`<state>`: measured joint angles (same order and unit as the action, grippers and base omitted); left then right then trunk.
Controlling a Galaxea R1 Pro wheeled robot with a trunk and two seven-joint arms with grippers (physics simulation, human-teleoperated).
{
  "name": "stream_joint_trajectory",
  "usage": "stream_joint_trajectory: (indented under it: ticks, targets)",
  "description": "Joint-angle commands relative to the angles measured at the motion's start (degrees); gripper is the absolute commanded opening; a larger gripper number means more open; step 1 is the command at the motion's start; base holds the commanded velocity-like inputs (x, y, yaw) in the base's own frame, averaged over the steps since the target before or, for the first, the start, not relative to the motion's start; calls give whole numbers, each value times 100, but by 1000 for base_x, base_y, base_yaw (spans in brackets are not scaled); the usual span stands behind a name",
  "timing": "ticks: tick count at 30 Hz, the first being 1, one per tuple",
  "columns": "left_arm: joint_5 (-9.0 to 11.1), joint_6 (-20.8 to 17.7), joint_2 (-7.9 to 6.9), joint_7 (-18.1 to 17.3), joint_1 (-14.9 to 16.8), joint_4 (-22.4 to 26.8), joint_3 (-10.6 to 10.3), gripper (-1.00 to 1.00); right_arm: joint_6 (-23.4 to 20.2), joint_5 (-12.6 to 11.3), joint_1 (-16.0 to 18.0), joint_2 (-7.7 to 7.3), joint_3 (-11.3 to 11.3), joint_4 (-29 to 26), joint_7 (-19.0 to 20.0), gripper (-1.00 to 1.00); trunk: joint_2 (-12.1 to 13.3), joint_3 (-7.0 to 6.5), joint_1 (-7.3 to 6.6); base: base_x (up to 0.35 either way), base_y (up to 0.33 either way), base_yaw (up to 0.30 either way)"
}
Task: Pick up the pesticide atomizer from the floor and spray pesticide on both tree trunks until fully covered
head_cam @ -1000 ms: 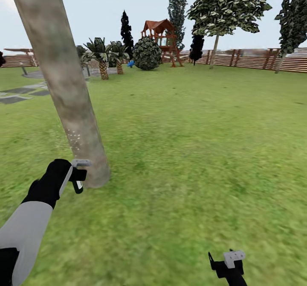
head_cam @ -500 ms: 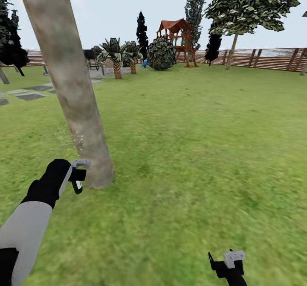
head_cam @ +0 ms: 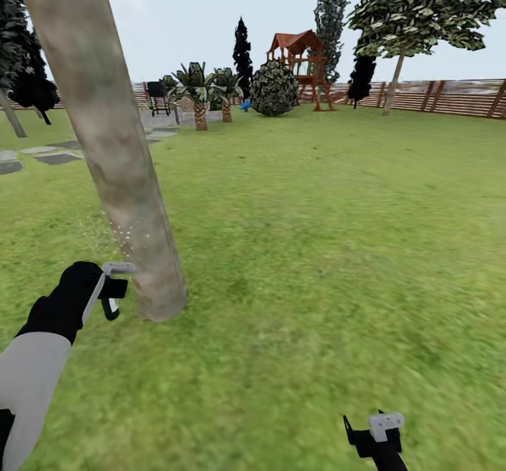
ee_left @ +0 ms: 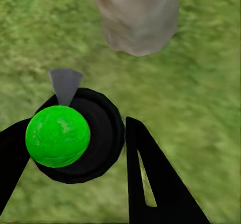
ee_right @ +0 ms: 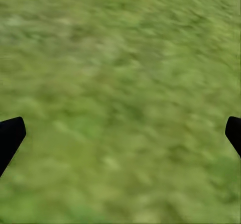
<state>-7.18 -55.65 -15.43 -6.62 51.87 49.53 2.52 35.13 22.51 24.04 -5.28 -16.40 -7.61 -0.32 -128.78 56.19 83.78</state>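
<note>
Left gripper: the left gripper (ee_left: 75,148) has its two dark fingers closed around the pesticide atomizer (ee_left: 75,138), a round black body with a bright green ball on top and a grey nozzle tip pointing towards the tree trunk.
Left gripper in the head view: the left gripper (head_cam: 112,289) sits low, just beside the base of the trunk, with a pale grey piece on top of it.
Right gripper: the right gripper (head_cam: 376,434) hangs low over the grass with nothing in it; in its wrist view the fingertips (ee_right: 11,133) stand wide apart over bare lawn.
Handling of the atomizer: it looks rigid, smooth and light, so it may twist in the grip. The hold looks best kept on the black body below the green ball, leaving the nozzle free.
Tree trunk: the near tree trunk (head_cam: 112,140) is a thick pale grey-beige column, leaning in the head view and far wider than the gripper. A faint scatter of pale specks lies on its lower part, just above the gripper.
Second tree: another tall tree (head_cam: 414,14) with a thin-looking trunk stands far off by the fence (head_cam: 450,97).
Garden: the grass lawn (head_cam: 316,246) stretches away to a red playhouse (head_cam: 299,56), palms and dark cypress-like trees.
</note>
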Motion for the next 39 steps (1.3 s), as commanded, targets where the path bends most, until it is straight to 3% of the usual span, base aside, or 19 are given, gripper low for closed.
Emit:
stream_joint_trajectory:
  ticks: [1,8,30,35,39]
  targets:
    - [-45,-14,-14,-57,1,4,7,-100,20,60,4,1,-46,5,-3,100,-2,5,-1,5,-3,271]
    - [-10,28,82,-46,-39,19,5,-100,20,60,4,1,-48,5,-3,100,-2,5,-1,86,-110,230]
    - [-29,28,12,-41,-63,13,14,-100,20,60,4,1,-48,9,-3,100,-2,5,-1,49,-261,30]
    - [-44,44,-5,-63,-145,13,220,-100,20,63,4,1,-48,14,-3,100,-2,5,-1,0,-147,267]
    - [-31,44,70,-52,-144,77,225,-100,20,63,4,1,-48,14,-3,100,-2,5,-1,0,-7,276]
